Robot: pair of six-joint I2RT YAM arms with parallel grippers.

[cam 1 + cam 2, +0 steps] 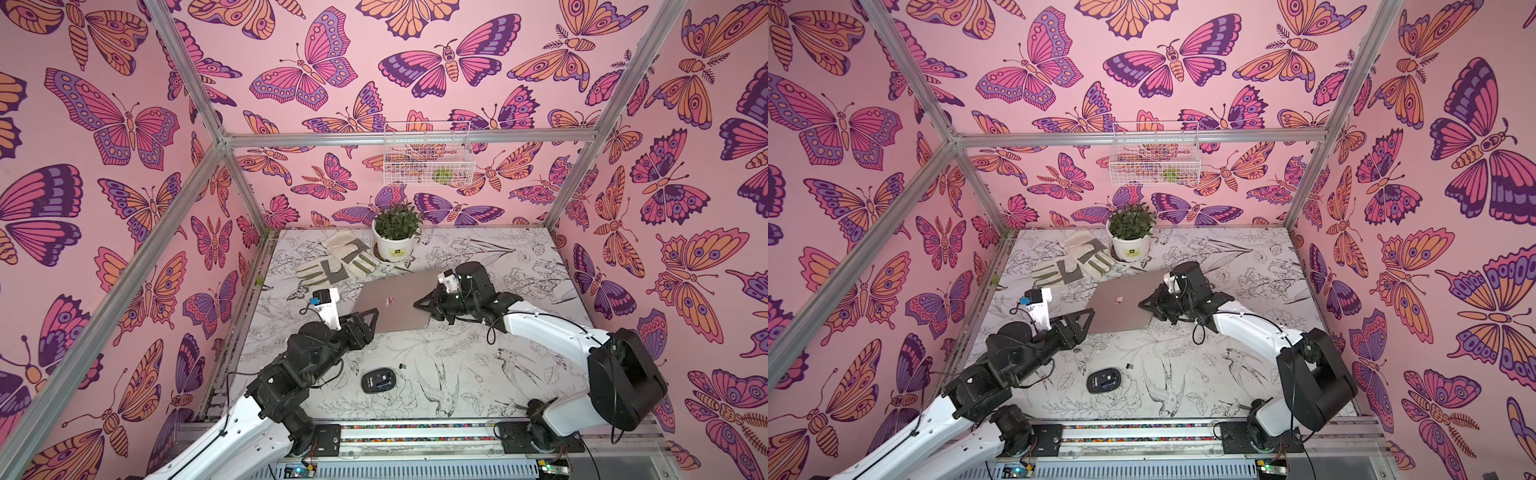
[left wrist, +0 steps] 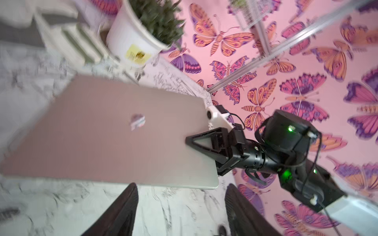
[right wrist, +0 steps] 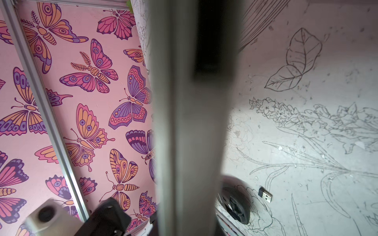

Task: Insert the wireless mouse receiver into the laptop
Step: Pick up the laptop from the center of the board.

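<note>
Left gripper (image 1: 371, 316): my jaws stand apart and empty, at the laptop's (image 1: 386, 316) near left corner.
Right gripper (image 1: 420, 304): I clamp the laptop's right edge.
Wireless mouse receiver (image 1: 402, 366): flat on the table (image 1: 436, 353), just beside the mouse (image 1: 377, 380), well apart from the laptop.
Open room: bare tabletop between the laptop's near edge and the receiver.

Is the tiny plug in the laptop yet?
Out. The receiver lies on the table beside the mouse, apart from the laptop.

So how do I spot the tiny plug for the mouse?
Start at the white table with black flower drawings. Toward its near edge lies a black oval computer mouse. Just beside it, not touching, is the tiny black rectangular USB receiver, far smaller, with a silver plug end.
</note>
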